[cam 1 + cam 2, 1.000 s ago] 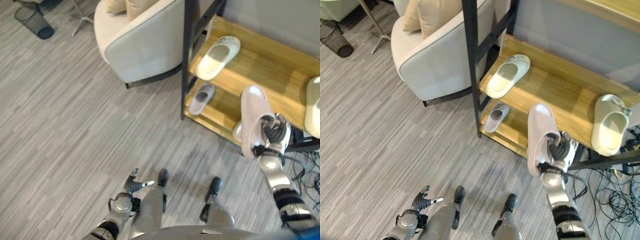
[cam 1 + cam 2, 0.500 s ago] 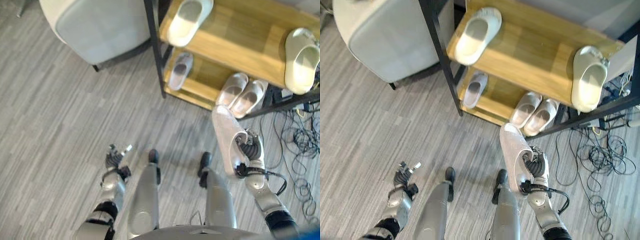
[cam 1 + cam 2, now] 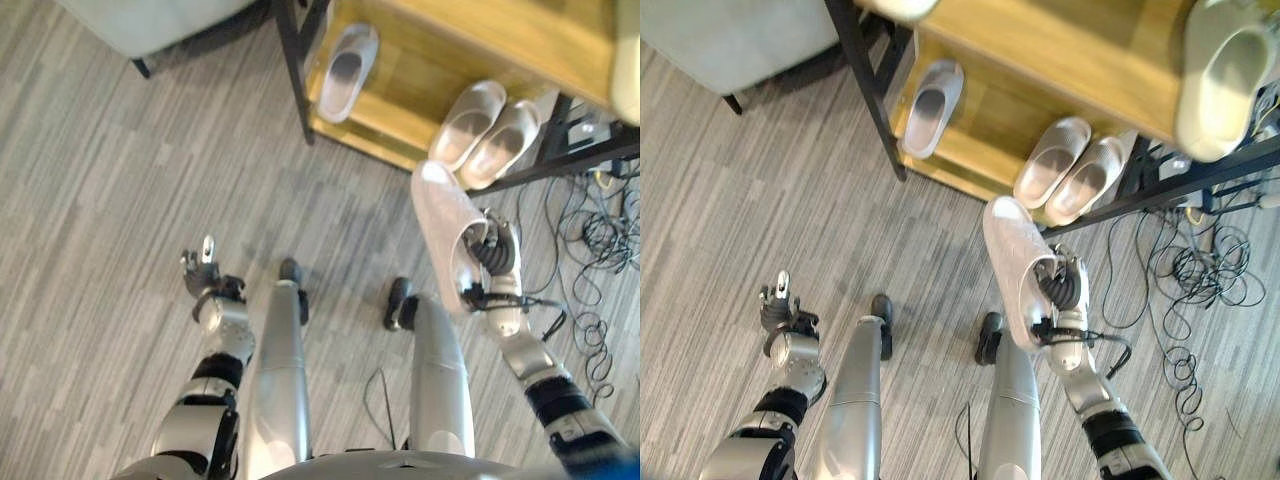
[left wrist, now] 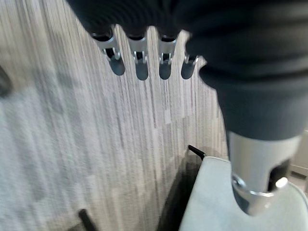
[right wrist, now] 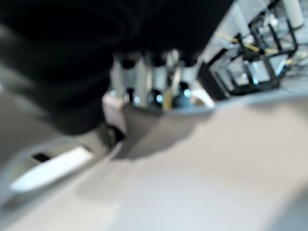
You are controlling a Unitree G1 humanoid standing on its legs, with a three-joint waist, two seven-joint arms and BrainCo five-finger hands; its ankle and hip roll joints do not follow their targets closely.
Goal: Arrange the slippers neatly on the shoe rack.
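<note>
The right hand (image 3: 1058, 292) is clenched around a pale pinkish-white foam slipper (image 3: 1012, 254), its dark-tipped fingers curled inside the opening while the sole faces outward and the toe points up toward the wooden shoe rack with black metal posts (image 3: 862, 70). The slipper hangs in the air above the grey striped wood-look floor (image 3: 110, 190), just in front of the rack's lower shelf and not resting on it. In the right wrist view the fingers (image 5: 144, 86) hook over the slipper's pale edge (image 5: 192, 159). On the lower shelf a matching pair of pale pink slippers (image 3: 1072, 172) lies side by side, touching, toes pointing into the rack. Further along that shelf, near the black post, a single light grey slipper (image 3: 930, 105) lies on its own, well apart from the pair. On the upper shelf sits a cream rubber clog (image 3: 1227, 75) at the right end. The left hand (image 3: 203, 272) hangs low at the robot's left side, over the floor, holding nothing; in its wrist view the fingers (image 4: 139, 57) are relaxed and nearly straight. A light grey upholstered armchair (image 3: 730, 35) stands beside the rack. No writing or brand marks can be read on any slipper or on the rack.
</note>
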